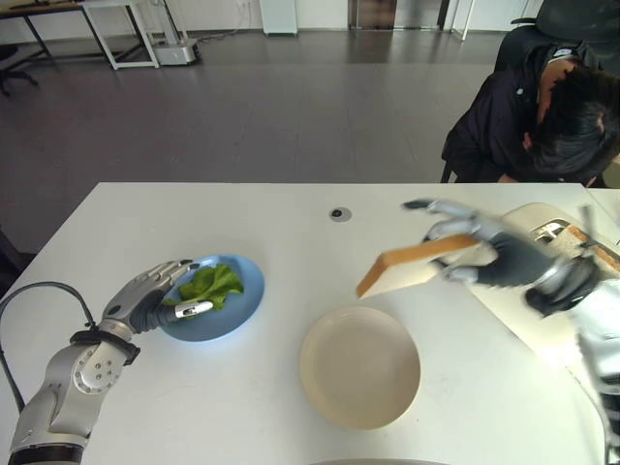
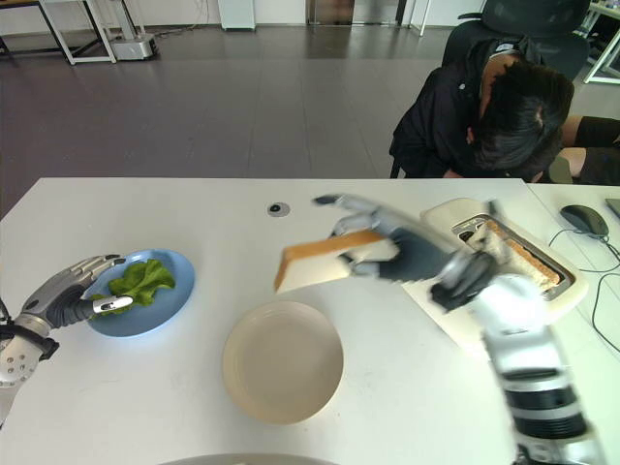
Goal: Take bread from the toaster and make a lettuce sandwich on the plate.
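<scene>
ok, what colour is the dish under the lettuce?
Light blue. The dish shows best in the left eye view.

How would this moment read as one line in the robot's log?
right hand: holding bread slice in air, short of cream plate | left hand: at blue dish with lettuce | toaster: another slice in slot

Green lettuce [image 1: 213,284] fills a blue dish [image 1: 250,291] at ten o'clock of the cream plate [image 1: 359,368], the bread slice [image 1: 402,274] pale with tan crust, the table [image 1: 291,218] white.
</scene>
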Motion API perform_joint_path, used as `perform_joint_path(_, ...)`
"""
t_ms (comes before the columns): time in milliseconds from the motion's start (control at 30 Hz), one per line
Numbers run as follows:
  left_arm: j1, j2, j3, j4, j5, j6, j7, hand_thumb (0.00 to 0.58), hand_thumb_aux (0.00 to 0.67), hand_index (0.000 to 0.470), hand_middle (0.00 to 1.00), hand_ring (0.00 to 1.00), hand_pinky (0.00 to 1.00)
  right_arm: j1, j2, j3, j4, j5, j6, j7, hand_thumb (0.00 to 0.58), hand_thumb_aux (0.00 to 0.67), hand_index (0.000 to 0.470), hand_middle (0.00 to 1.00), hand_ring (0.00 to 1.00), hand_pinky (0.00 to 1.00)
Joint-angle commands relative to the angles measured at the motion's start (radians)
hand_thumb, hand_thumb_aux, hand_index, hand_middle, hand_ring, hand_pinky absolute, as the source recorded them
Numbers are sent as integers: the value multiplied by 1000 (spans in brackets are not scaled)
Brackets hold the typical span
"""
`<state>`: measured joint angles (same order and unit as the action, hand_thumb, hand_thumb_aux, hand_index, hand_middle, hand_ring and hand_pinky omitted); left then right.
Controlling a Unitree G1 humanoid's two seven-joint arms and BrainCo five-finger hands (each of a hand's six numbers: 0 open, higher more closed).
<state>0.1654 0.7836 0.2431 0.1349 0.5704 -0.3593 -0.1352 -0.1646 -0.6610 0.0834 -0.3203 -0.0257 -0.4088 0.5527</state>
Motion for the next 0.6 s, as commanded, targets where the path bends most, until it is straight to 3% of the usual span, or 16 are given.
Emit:
perform_joint_path(33,11,53,-17,64,46,26,32,0,0,0,0,0,0,28,56,120,112,-238,-245,-64,580,670,470,0,0,0)
perform_joint_path(200,-3,75,-48,116,70,40,72,0,0,0,0,0,0,32,125,193,283,-493,-458,-224,580,670,470,0,0,0)
perform_joint_path(433,-34,91,-93,138,68,42,98,0,0,0,0,0,0,15,135,185,331,-670,-560,-385,580,670,470,0,0,0)
perform_joint_path(467,-35,92,-96,138,67,42,99,0,0,0,0,0,0,14,135,187,334,-682,-568,-400,579,649,455,0,0,0)
perform_joint_path(500,-36,92,-99,138,66,42,101,0,0,0,0,0,0,14,134,189,337,-693,-572,-414,564,560,393,0,0,0)
perform_joint_path(533,-37,93,-102,139,65,42,103,0,0,0,0,0,0,13,130,189,340,-712,-575,-426,531,476,334,0,0,0)
perform_joint_path(567,-38,94,-106,140,63,42,104,0,0,0,0,0,0,12,125,190,342,-728,-578,-435,436,336,236,0,0,0)
perform_joint_path(600,-39,96,-109,142,62,42,105,0,0,0,0,0,0,9,120,188,342,-743,-581,-446,62,37,26,0,0,0)
